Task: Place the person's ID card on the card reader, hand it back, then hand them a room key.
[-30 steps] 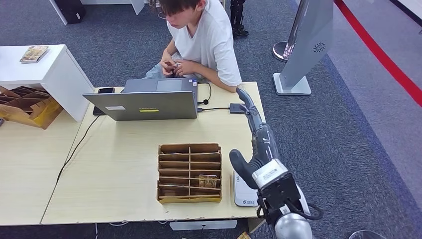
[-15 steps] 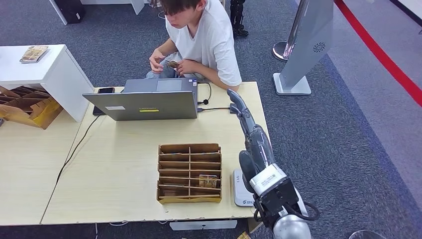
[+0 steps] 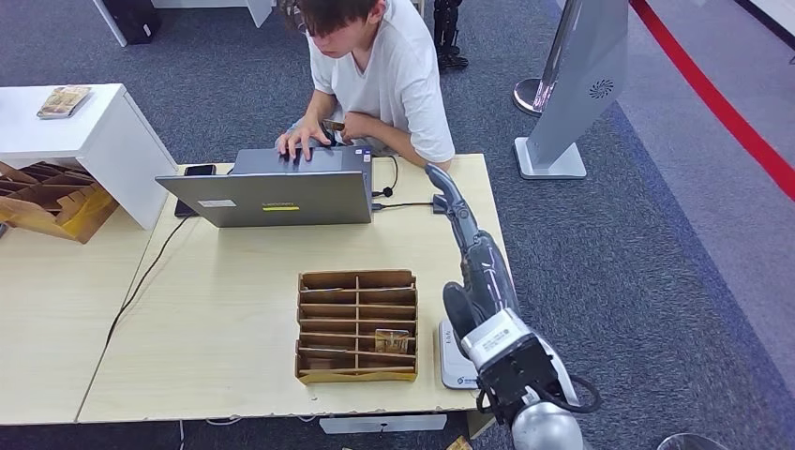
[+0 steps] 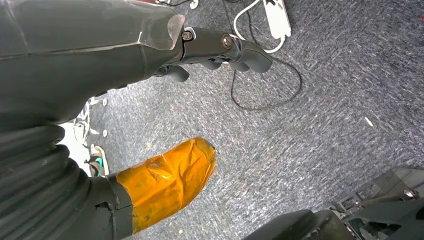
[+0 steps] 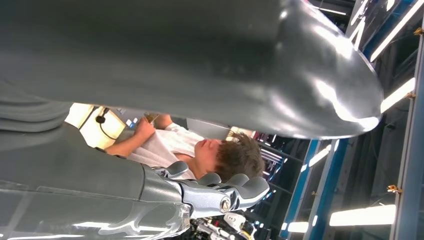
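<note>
Nearest us, at the pale wooden table's (image 3: 234,375) front edge, the white flat card reader (image 3: 451,361) lies just right of the brown cardboard slotted organizer (image 3: 357,324), partly under our right arm. Our right hand (image 3: 457,217) reaches out empty, fingers extended and close together, above the table's far right corner beside the grey open laptop (image 3: 277,195). Beyond the far edge, the seated person in a white T-shirt (image 3: 394,75) holds a small tan card (image 3: 334,125), while our left hand (image 4: 220,47) hangs over grey carpet, fingers extended, holding nothing.

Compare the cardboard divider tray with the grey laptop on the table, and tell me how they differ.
The brown cardboard divider tray lies flat and open-topped, split into rows of slots, one holding a card. The grey laptop stands open with its lid up, cabled, and a person's hand rests on its keyboard. The tray sits at the near edge, the laptop at the far one. Both rest on the pale wooden table.
</note>
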Action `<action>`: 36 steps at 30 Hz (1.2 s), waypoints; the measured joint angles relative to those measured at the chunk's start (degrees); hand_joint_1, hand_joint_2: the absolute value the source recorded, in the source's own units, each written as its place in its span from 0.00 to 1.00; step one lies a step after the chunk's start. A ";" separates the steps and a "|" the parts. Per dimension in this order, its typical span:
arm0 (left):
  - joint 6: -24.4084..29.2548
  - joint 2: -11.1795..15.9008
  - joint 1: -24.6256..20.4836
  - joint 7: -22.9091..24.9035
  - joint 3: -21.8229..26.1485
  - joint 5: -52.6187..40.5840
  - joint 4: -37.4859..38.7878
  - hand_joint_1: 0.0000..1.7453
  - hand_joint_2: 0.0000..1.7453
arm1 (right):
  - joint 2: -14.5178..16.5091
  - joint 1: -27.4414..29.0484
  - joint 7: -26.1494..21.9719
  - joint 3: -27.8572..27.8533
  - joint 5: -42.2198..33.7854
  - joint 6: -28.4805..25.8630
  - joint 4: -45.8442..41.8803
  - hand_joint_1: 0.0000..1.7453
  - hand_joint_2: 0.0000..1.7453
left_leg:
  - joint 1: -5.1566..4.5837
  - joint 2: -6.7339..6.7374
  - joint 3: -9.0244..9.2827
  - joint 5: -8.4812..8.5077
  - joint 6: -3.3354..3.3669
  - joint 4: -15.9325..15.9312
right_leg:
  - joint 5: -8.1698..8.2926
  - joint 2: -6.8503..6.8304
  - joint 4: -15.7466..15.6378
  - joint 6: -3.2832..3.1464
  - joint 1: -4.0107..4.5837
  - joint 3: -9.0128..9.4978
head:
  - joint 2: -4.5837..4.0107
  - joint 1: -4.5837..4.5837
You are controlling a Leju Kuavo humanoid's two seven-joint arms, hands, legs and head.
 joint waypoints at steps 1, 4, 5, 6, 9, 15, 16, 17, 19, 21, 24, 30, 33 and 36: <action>0.00 -0.01 0.00 0.00 0.00 0.01 0.00 0.00 1.00 | -0.01 -0.03 0.00 0.01 0.01 0.00 0.02 0.00 0.00 | 0.00 0.00 0.00 0.00 0.00 0.00 | 0.00 0.00 0.00 0.00 0.00 0.00 | 0.01 0.00; 0.00 -0.02 0.00 -0.01 0.00 0.03 0.00 0.00 1.00 | -0.02 -0.06 0.01 0.03 0.02 -0.01 0.04 0.00 0.00 | 0.00 0.00 0.00 0.00 0.00 0.00 | 0.00 0.00 0.00 0.00 0.00 0.00 | 0.01 0.00; 0.00 -0.03 0.00 -0.01 0.00 0.04 0.00 0.00 1.00 | -0.02 -0.07 0.02 0.03 0.03 -0.04 0.05 0.00 0.00 | 0.00 0.00 0.00 0.00 0.00 0.00 | 0.00 0.00 0.00 0.00 0.00 0.00 | 0.01 0.00; 0.00 -0.03 0.01 -0.02 0.00 0.06 0.00 0.00 1.00 | -0.02 -0.07 0.10 0.03 0.24 -0.20 0.05 0.00 0.00 | 0.00 0.00 0.00 0.00 0.00 0.00 | 0.00 0.00 0.00 0.00 0.00 0.00 | 0.01 0.00; 0.03 -0.03 0.01 -0.02 0.02 0.13 0.00 0.00 1.00 | -0.07 -0.04 0.93 0.03 2.87 -1.85 0.17 0.00 0.00 | 0.00 0.00 0.00 0.00 0.00 0.00 | 0.00 0.00 0.00 0.00 0.00 0.00 | 0.01 0.00; 0.04 -0.08 0.09 0.09 0.01 -0.57 0.00 0.00 1.00 | -0.14 1.26 1.28 0.09 13.81 -7.38 0.75 0.00 0.00 | 0.00 0.00 0.00 0.00 0.00 0.00 | 0.00 0.00 0.00 0.00 0.00 -0.01 | 0.01 0.00; 0.01 -0.10 0.09 0.14 0.00 -0.77 0.00 0.00 1.00 | -0.16 1.64 1.19 0.15 16.02 -8.25 0.77 0.00 0.00 | 0.00 0.00 0.00 0.00 0.00 0.00 | 0.00 0.00 0.00 0.00 0.00 -0.01 | 0.01 0.00; -0.06 -0.11 0.08 0.20 0.00 -0.95 0.00 0.00 1.00 | -0.22 2.00 1.08 0.23 18.31 -9.02 0.77 0.00 0.00 | 0.00 0.00 0.00 0.00 0.00 0.00 | 0.00 0.00 0.00 0.00 0.00 -0.01 | 0.01 0.00; -0.32 -0.11 0.05 0.37 0.00 -1.31 0.00 0.00 1.00 | -0.38 2.87 1.10 0.38 23.10 -10.42 0.79 0.00 0.00 | 0.00 0.00 0.00 -0.01 0.00 0.00 | -0.01 0.00 0.00 0.00 0.00 -0.02 | 0.01 0.00; -0.61 -0.10 0.03 0.58 -0.01 -1.63 0.00 0.00 1.00 | -0.54 3.93 1.58 0.48 27.29 -11.37 0.95 0.00 0.00 | 0.00 0.00 0.00 -0.01 0.00 0.00 | -0.01 0.00 0.00 0.00 0.00 -0.02 | 0.01 0.00; -0.78 -0.10 0.02 0.70 -0.02 -1.86 0.00 0.00 1.00 | -0.75 5.23 2.02 0.62 29.91 -11.97 1.40 0.00 0.00 | 0.00 0.00 0.00 -0.01 0.00 0.00 | -0.01 0.00 -0.01 0.00 0.00 -0.02 | 0.01 0.00; -1.00 -0.10 0.01 0.75 -0.08 -2.08 0.00 0.00 1.00 | -1.07 6.19 2.38 0.88 32.14 -12.69 2.24 0.00 1.00 | 0.00 0.00 0.00 -0.01 0.00 0.00 | -0.01 0.00 0.00 0.00 0.00 -0.01 | 0.01 0.00; -1.28 -0.10 0.00 0.79 -0.13 -2.48 -0.01 0.00 1.00 | -1.10 6.78 2.78 1.09 34.88 -14.13 3.14 0.00 1.00 | 0.00 0.00 0.00 -0.01 0.00 0.00 | -0.01 0.00 0.00 0.00 0.00 -0.01 | 0.01 0.00; -1.69 -0.08 -0.08 0.86 -0.16 -2.86 -0.02 0.00 1.00 | -1.15 7.15 3.37 1.41 37.98 -15.28 4.55 0.00 1.00 | 0.00 0.00 0.00 -0.01 0.00 0.00 | -0.01 0.01 0.00 0.00 0.00 -0.01 | 0.01 0.00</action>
